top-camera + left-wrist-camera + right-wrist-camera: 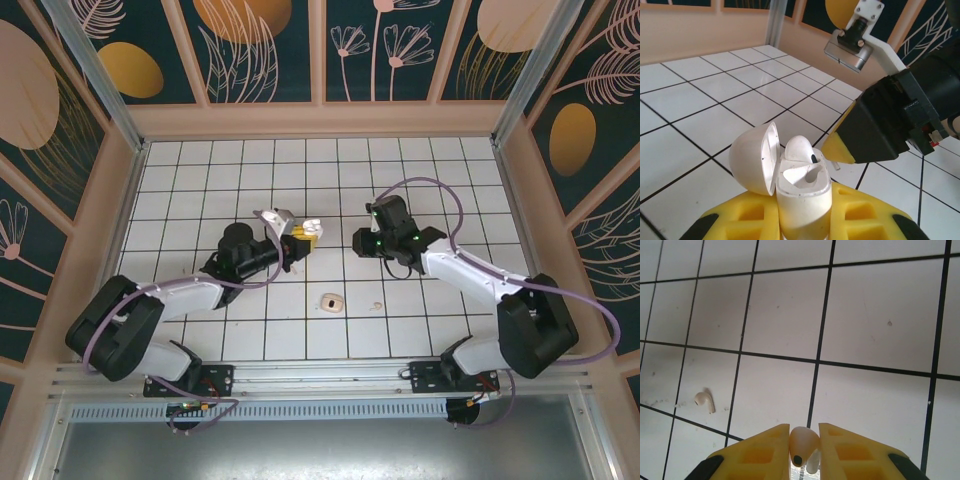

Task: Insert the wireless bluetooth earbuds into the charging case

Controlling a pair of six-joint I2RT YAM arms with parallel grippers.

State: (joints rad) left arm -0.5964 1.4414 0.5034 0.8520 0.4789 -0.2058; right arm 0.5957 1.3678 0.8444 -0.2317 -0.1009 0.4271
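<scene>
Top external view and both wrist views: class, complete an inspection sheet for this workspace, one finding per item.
Surface: white tiled table, dark grid lines.
Job's things: charging case, lid open; held earbud; loose earbud lying on a tile.
Clutter: small beige oval object, identity unclear.
Grippers: left gripper shut on charging case; right gripper shut on held earbud.
Cables: purple cables run along both arms.
Surroundings: beige frame, dark floral panels.

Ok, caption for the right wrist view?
Right claw shut on one earbud; a second earbud lies loose on the tiled table.
</scene>
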